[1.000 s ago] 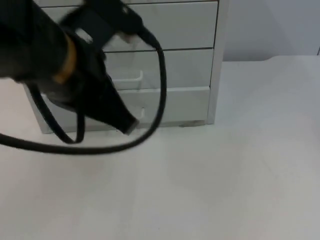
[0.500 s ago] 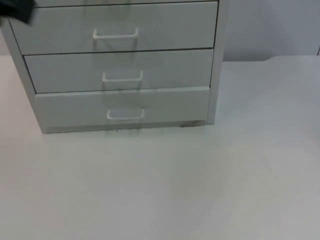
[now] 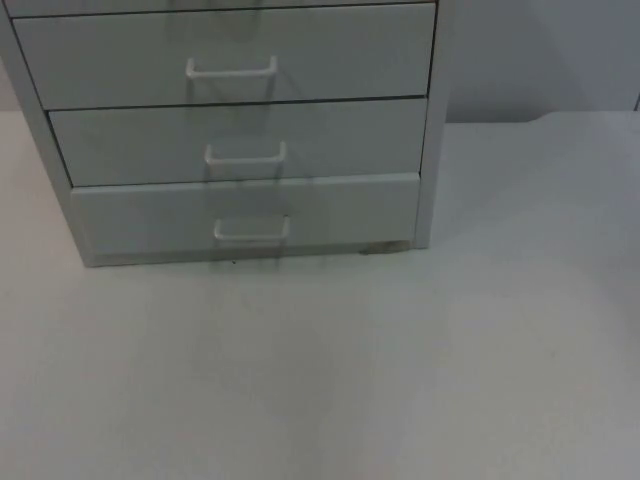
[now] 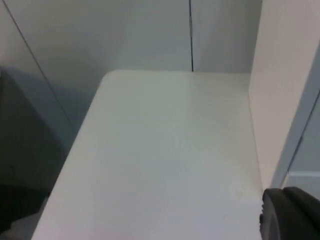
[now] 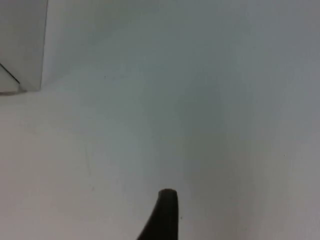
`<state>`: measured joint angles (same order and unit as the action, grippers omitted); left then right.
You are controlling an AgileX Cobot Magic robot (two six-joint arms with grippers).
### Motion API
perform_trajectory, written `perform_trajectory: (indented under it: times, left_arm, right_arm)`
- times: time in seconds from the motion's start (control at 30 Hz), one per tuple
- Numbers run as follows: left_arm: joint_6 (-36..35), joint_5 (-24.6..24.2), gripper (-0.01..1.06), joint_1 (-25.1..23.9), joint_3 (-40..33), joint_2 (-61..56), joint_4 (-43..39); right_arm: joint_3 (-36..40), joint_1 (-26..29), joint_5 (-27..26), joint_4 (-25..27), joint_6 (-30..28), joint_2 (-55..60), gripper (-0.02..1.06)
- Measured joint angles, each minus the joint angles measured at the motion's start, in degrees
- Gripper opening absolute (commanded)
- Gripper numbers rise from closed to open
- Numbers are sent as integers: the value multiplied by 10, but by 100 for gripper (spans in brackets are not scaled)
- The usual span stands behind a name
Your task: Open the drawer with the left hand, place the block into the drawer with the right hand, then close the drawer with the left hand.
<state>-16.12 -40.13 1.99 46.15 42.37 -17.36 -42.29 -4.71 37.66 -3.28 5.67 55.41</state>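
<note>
Matt white drawer (image 3: 245, 215), smooth table (image 3: 400, 380)

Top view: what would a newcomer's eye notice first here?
First the white drawer cabinet standing at the back of the white table, its three visible drawers stacked, each with a small handle. The bottom drawer sits slightly forward of the middle drawer above it.

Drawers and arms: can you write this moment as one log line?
cabinet: upper drawers shut | bottom drawer: slightly open | table: no block seen | left gripper: beside cabinet | right gripper: over table
</note>
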Motion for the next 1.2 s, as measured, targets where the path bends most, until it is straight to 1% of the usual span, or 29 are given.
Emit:
perform_trajectory:
  times: [0.03, 0.13, 0.2, 0.3, 0.37, 0.4, 0.53, 0.57, 0.7, 0.73, 0.9, 0.97, 1.03, 1.13, 1.17, 1.2]
  left_arm:
    - [0, 0, 0, 0, 0, 0, 0]
    - [38, -13, 0, -7, -7, -3, 45]
    - [55, -16, 0, -7, -15, -11, 68]
    - [63, -24, 0, -7, -18, -21, 79]
    - [68, -33, 0, -7, -18, -54, 84]
    - [68, -33, 0, -7, -18, -54, 84]
    - [73, -50, 0, -7, -18, -128, 95]
    - [73, -50, 0, -7, -18, -128, 95]
    - [94, -70, 0, -7, -25, -208, 131]
    - [94, -70, 0, -7, -25, -208, 131]
    - [102, -94, 0, -7, -67, -304, 152]
    - [102, -102, 0, -7, -73, -323, 156]
    - [102, -114, 0, -7, -79, -358, 159]
    - [104, -123, 0, -7, -79, -406, 160]
    - [107, -128, 0, -7, -79, -417, 160]
    - [107, -128, 0, -7, -79, -417, 160]
  right_arm:
    - [0, 0, 0, 0, 0, 0, 75]
    - [0, 0, -1, 7, -9, 0, 75]
    - [0, 0, -1, 19, -25, 0, 75]
    - [0, 0, -1, 33, -39, 0, 75]
    - [0, 0, -1, 47, -54, 0, 75]
    - [0, 0, -1, 47, -54, 0, 75]
    - [0, 0, -1, 52, -57, -15, 75]
    - [0, 0, -1, 52, -57, -15, 75]
    - [0, 0, -13, 52, -71, -72, 75]
    - [0, 0, -13, 52, -71, -72, 75]
    - [0, 0, -14, 68, -80, -159, 75]
    - [0, 0, -9, 71, -86, -174, 75]
    - [0, 0, 10, 76, -92, -210, 75]
    - [0, 0, 58, 77, -96, -260, 75]
    - [0, 0, 69, 77, -97, -278, 75]
    - [0, 0, 69, 77, -97, -278, 75]
